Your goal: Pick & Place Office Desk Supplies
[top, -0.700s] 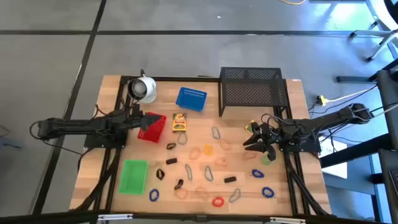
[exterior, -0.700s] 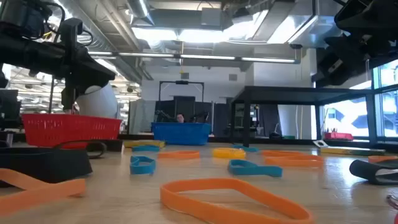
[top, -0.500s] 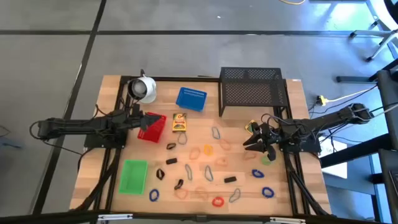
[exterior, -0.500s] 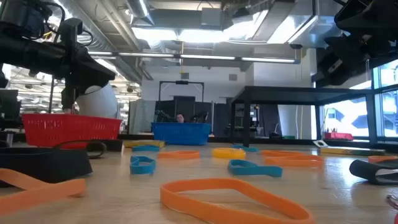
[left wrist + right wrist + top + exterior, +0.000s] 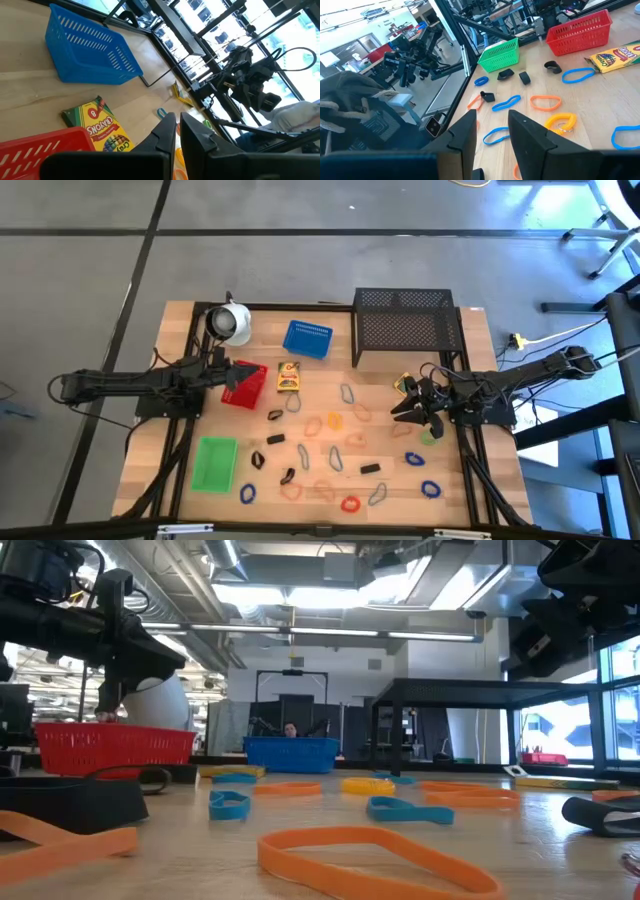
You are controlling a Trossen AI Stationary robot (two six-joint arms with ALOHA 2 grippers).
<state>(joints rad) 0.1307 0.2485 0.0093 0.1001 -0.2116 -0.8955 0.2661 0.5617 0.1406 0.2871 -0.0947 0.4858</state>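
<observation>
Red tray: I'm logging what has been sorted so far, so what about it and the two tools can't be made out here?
- Red tray, high view: the left tool covers part of it; contents too small to tell. Low view: its wall hides the inside.
- Right tool, high view: too small and dark to show whether it holds anything.
- Right tool's fingers, right wrist view: bases cut off by the picture's edge.

Red tray (image 5: 243, 384), blue tray (image 5: 307, 339), green tray (image 5: 213, 463) sitting upright, yellow box (image 5: 289, 377) lying flat between, bands (image 5: 331, 423) and clips (image 5: 370, 468) lying scattered
</observation>
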